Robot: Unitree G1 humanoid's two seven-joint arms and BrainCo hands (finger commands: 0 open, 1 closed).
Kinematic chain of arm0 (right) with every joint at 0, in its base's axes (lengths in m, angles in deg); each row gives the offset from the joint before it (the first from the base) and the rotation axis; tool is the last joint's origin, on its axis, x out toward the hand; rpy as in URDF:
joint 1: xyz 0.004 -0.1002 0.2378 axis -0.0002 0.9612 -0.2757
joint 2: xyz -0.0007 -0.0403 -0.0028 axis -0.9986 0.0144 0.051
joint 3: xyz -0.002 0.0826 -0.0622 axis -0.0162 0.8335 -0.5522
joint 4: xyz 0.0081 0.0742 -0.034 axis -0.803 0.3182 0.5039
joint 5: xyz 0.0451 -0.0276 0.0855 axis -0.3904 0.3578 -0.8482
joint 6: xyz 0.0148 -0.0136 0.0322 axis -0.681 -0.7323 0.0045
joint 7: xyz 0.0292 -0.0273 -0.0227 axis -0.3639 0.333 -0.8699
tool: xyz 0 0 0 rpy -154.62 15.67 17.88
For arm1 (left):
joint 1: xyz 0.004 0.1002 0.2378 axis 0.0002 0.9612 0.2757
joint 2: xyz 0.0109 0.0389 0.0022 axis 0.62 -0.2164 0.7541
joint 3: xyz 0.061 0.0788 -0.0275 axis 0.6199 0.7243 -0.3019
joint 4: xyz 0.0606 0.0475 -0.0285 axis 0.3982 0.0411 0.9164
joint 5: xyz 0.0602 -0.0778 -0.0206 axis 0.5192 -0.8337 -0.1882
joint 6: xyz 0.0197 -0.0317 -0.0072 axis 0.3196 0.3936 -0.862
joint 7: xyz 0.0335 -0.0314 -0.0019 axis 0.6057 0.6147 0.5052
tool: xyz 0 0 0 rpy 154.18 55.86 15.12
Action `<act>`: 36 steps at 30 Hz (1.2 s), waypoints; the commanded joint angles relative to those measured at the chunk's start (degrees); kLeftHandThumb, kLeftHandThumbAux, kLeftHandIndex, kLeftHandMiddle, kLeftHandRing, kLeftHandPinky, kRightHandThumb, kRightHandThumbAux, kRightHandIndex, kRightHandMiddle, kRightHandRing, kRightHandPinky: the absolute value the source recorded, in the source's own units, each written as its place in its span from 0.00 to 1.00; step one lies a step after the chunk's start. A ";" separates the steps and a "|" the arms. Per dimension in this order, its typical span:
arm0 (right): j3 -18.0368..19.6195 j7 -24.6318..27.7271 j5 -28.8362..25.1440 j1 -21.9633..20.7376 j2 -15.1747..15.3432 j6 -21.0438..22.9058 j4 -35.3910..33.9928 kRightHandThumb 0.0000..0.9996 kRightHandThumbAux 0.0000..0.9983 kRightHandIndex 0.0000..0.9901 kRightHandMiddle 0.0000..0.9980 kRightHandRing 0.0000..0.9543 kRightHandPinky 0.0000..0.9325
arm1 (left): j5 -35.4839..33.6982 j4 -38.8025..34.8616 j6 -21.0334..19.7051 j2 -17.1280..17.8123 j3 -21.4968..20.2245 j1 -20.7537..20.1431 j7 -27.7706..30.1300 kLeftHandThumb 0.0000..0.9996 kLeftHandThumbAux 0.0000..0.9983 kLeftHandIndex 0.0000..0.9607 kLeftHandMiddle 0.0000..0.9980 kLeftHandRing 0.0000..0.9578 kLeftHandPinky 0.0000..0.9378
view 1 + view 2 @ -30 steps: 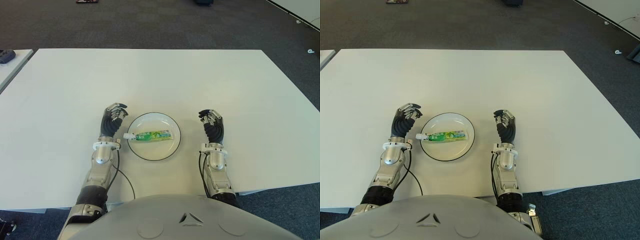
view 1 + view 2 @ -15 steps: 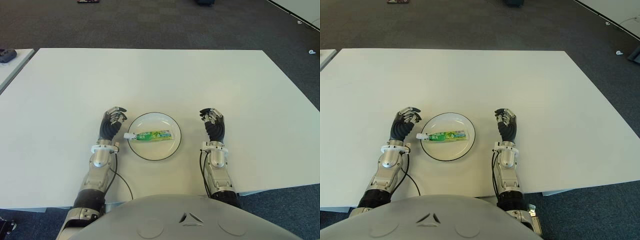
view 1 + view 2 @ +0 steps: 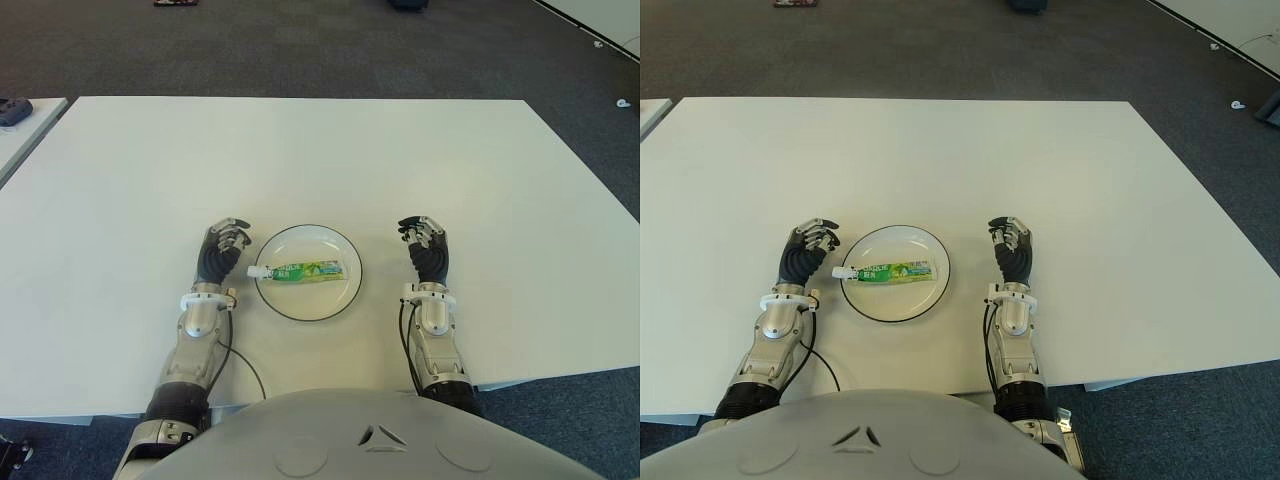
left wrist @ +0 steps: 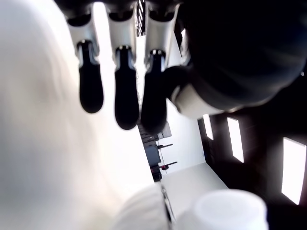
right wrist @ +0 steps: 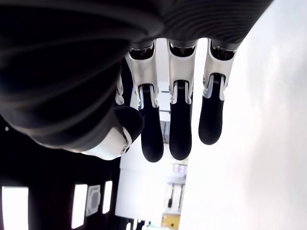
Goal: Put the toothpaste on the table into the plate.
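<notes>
White table [image 3: 300, 150], mostly bare apart from the plate [image 3: 345, 296], dark carpet [image 3: 300, 45] beyond it, corner of a second table [image 3: 25, 125] at far left with a dark object [image 3: 12, 108] on it. Nothing lies between the hands and the plate.

Toothpaste [image 3: 300, 271] lies flat inside the plate, near centre. Left hand [image 3: 220, 250] just beside the plate's left rim, close to the tube's cap but not touching it; fingers loosely curled, holding nothing. Right hand [image 3: 426, 250] off the plate's right side, apart from it; fingers relaxed, empty.

Tube's long axis runs left-right, white cap toward the left hand, crimped end toward the right.
</notes>
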 commanded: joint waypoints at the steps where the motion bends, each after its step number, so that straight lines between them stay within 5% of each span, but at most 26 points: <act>1: -0.13 0.34 -0.42 -0.07 -0.12 0.76 -0.08 0.70 0.73 0.43 0.46 0.47 0.47 | -0.04 -0.22 -1.30 -0.43 -0.62 0.40 -0.94 0.71 0.72 0.45 0.62 0.65 0.63; 36: -0.66 2.09 -0.29 2.29 -0.21 1.49 -3.04 0.70 0.73 0.43 0.47 0.47 0.47 | -1.19 -0.06 -1.16 -1.53 -2.42 1.47 -1.26 0.70 0.72 0.45 0.60 0.63 0.62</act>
